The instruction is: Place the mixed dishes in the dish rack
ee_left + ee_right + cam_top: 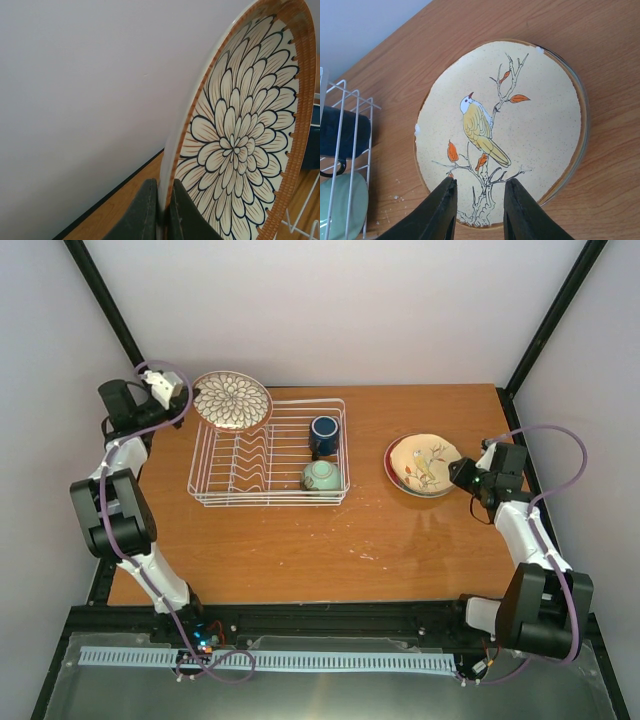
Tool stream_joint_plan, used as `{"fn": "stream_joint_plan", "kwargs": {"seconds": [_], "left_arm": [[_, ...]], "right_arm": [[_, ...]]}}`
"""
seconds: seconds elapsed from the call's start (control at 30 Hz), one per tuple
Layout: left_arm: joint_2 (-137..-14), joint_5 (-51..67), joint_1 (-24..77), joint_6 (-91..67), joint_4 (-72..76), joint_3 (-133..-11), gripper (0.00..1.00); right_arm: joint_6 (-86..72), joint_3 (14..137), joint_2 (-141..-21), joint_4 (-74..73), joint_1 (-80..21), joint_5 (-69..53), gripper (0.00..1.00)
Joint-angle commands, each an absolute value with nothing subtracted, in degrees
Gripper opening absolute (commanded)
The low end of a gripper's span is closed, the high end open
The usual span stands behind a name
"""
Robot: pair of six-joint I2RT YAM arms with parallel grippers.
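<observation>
A cream plate [520, 115] painted with a yellow bird on a branch (orange leaves here and there) lies on top of another plate on the wooden table [600, 40]. The right gripper [481, 182] hangs over its near edge, its two dark fingers [440, 210] parted with the plate showing between them. At the left, a white wire rack [350, 100] holds a dark mug [340, 135] and a pale green bowl [342, 205].

No legible text, label, brand, number or sign in any of the three views. Only markings are pictorial: dark petal pattern on white plate [235, 150]; bird on leafy branch painted on cream plate [545, 115].
</observation>
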State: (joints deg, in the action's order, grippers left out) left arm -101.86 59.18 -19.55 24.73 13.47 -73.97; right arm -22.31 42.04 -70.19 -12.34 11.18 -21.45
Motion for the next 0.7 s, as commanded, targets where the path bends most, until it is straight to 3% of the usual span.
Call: {"fn": "stream_joint_plan", "kwargs": {"seconds": [0.0,0.67], "left_arm": [[-102.6,63.7,-19.9,26.0,22.9,-77.9,0.01],[-104.4,53.3,-12.2,34.8,33.1,-71.8,0.01]], "right_arm": [[-23.2,43.5,-71.5,-9.7,11.1,-21.2,0.25],[-22.5,44.3,-72.2,-9.4,11.1,-20.7,0.25]]}}
